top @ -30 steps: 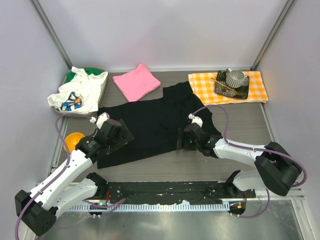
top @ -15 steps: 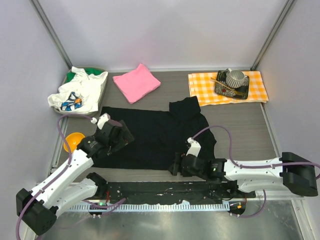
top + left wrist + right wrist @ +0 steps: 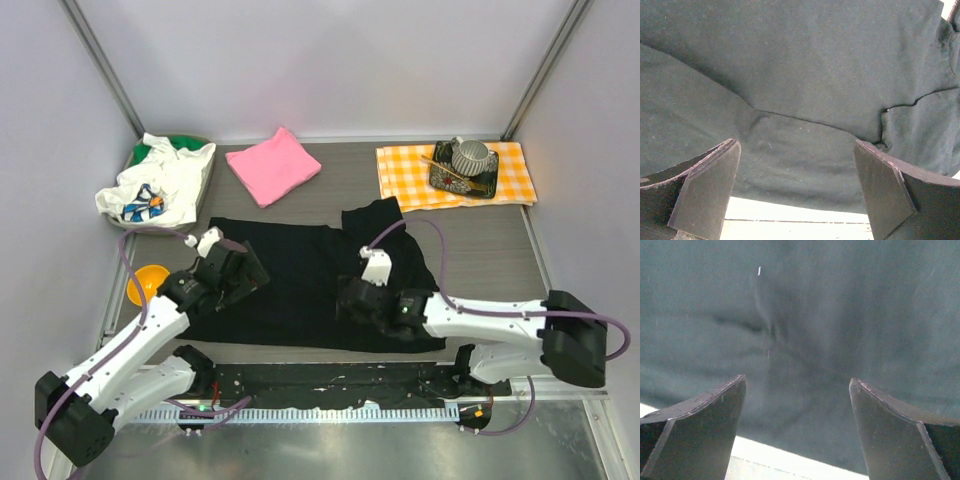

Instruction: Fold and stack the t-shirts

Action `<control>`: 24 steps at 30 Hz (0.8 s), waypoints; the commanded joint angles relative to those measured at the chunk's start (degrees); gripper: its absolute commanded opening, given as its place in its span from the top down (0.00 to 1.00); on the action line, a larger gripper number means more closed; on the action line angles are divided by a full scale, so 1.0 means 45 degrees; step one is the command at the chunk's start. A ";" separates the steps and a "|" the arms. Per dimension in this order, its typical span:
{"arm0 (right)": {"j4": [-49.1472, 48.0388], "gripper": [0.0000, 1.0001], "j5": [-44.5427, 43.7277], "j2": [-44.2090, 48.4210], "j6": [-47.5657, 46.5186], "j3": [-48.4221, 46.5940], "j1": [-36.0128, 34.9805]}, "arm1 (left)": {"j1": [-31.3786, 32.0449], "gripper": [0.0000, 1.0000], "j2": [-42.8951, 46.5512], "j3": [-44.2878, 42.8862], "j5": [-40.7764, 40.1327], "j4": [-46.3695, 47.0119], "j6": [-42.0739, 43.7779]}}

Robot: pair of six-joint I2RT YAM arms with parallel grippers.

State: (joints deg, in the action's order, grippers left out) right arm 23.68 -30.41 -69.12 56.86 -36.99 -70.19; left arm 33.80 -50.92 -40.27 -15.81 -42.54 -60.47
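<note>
Black shirt [image 3: 300, 275] lies spread on the table [image 3: 500, 250]. It is mostly flat. Its right part is rumpled, and one lobe reaches up toward the checked cloth [image 3: 510, 185].

Left gripper [image 3: 245, 272] sits over the shirt's left edge.
- Left wrist view: fingers [image 3: 705, 187] are spread wide, with nothing between them.
- Dark cloth fills that view, crossed by a seam or fold line, with a small pucker off toward the right finger.
- A pale strip of table shows past the hem.

Right gripper [image 3: 350, 300] is over the shirt's right-centre, close above the cloth.
- Right wrist view: fingers [image 3: 700, 427] are also wide apart and hold nothing.
- Soft wrinkles run through the fabric beneath them.
- I cannot tell whether the tips touch the cloth.

Pink shirt [image 3: 273, 165] is folded into a neat square. It lies just beyond the black shirt's far-left edge, and the two do not touch.

White shirt [image 3: 160, 185] is crumpled with a printed patch showing. It is heaped on something green beyond the black shirt's far-left corner.

Orange bowl [image 3: 145, 283] sits left of the black shirt and is partly hidden by the left arm.

The checked cloth lies beyond the black shirt's right end. It carries a dark tray [image 3: 465, 178] with a grey pot [image 3: 472, 155] on it.
</note>
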 commanded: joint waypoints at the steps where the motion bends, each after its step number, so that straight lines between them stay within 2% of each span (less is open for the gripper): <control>1: -0.1452 0.10 -0.0314 -0.1628 -0.2866 -0.1211 0.1959 | 0.0067 0.00 -0.0052 -0.0679 -0.0021 0.0333 0.0293; 4: -0.2370 0.10 0.0233 -0.2490 -0.3240 -0.1545 0.3095 | 0.0066 0.00 -0.0111 -0.0816 -0.0060 0.0333 0.0371; 8: -0.3715 0.10 0.1736 -0.3271 -0.3397 -0.1272 0.5785 | 0.0047 0.00 -0.0325 -0.0875 -0.0137 0.0353 0.0430; 11: -0.4129 0.10 0.2655 -0.3740 -0.3397 -0.1193 0.6650 | 0.0047 0.00 -0.0618 -0.1011 -0.0119 0.0411 0.0566; 19: -0.4149 0.10 0.3516 -0.5164 -0.3748 -0.1057 0.7258 | 0.0028 0.00 -0.1301 -0.1109 -0.0217 0.0898 0.0644; 24: -0.4033 0.10 0.3246 -0.6571 -0.4275 -0.1193 0.7668 | 0.0028 0.00 -0.1868 -0.1071 -0.0138 0.1231 0.0605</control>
State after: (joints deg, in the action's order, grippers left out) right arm 2.63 -18.70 -91.59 39.31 -44.12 -37.19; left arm 33.80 -58.00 -43.13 -15.62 -40.16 -58.06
